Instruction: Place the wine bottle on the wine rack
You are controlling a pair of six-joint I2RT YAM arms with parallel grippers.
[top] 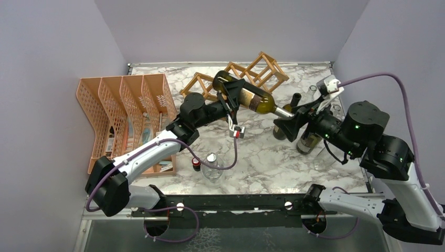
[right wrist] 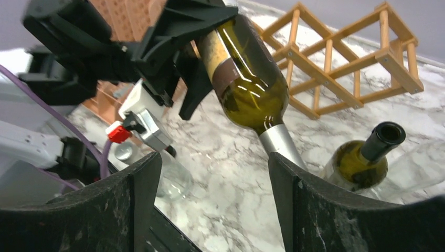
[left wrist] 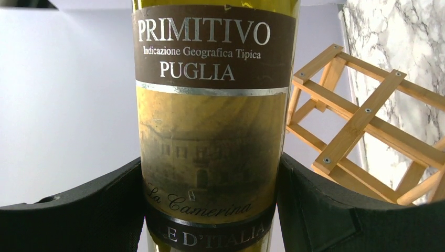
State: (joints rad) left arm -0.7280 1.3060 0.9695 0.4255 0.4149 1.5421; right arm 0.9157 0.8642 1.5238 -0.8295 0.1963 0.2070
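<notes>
Wearing a brown label, the olive-green wine bottle has silver foil.

A robotics lab cell: plain lilac walls enclose a marble-patterned table with robot arms bolted on.

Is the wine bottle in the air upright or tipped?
Tipped, nearly horizontal: left gripper clamps the bottle mid-body, neck toward the right gripper.

You see the wine bottle in glossy olive glass, its paper label matt with silver print. The wine rack is pale, smooth wood with small metal screws. The desk looks like polished marble.
</notes>
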